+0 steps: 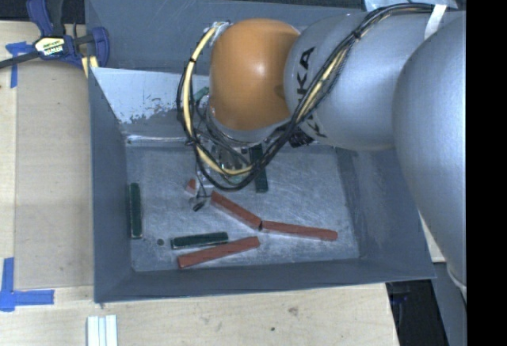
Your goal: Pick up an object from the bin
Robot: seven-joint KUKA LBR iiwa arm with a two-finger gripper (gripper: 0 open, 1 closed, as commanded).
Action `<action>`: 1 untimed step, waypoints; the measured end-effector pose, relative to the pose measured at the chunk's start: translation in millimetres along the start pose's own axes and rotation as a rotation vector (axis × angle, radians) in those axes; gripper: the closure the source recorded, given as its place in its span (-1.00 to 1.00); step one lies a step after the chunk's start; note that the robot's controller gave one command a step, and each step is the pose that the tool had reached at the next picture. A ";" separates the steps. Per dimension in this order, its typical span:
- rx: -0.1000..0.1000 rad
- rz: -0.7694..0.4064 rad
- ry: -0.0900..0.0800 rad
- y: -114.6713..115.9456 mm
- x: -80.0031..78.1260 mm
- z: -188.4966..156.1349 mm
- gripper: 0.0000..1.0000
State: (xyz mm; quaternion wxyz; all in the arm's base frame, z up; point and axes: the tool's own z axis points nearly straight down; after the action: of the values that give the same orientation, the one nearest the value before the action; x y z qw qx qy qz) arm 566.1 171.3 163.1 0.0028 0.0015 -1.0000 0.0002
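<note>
Hand (201,195) is hovering low at bin (107,257) middle, beside left end of a red-brown stick (236,212); grip state cannot tell. Likely approach step; next move is needing centring, closing, lifting.

Silver arm (372,91), orange cover (249,71) (yellow-black cables (190,91))

The bin (107,202) is grey metal, matt, its floor scuffed (whitish scratches). The orange cover (249,71) is glossy and smooth, as is the silver arm (372,91). The reddish-brown sticks (297,231) look matt.
</note>
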 end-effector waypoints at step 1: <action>0.001 0.196 -0.002 -49.1 -8.8 96.4 -1.00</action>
State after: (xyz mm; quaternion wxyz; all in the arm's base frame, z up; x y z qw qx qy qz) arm 574.5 122.2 66.7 0.0017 -0.0964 -0.9953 0.0011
